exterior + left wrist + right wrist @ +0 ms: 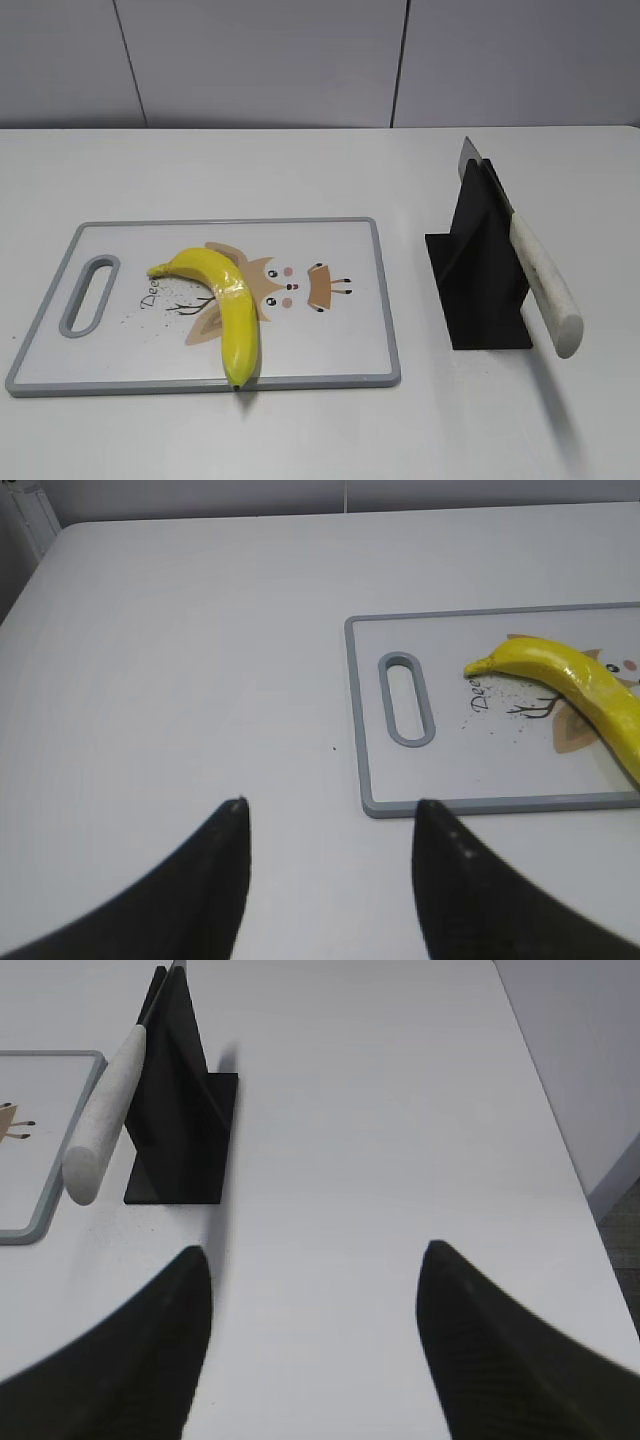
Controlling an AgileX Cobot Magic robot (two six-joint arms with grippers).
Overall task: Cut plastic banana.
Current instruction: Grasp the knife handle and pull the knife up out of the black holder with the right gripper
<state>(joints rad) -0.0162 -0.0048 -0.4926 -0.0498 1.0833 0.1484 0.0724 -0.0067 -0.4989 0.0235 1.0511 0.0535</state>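
The plastic banana (224, 305) is glossy yellow and curved. It lies on a white cutting board with a grey rim (200, 381), its dark tip at the board's near edge. It also shows in the left wrist view (575, 685). A knife with a white handle (542, 283) rests in a black stand (478, 270), handle toward me. My left gripper (330, 805) is open and empty above bare table, left of the board's handle slot (404, 699). My right gripper (312, 1255) is open and empty, right of the stand (180, 1110) and knife (105, 1125). Neither gripper shows in the exterior view.
The board (365, 710) carries a cartoon animal print. The table (320, 160) is white, with a grey panelled wall behind. Its right edge shows in the right wrist view (555, 1120), with floor beyond.
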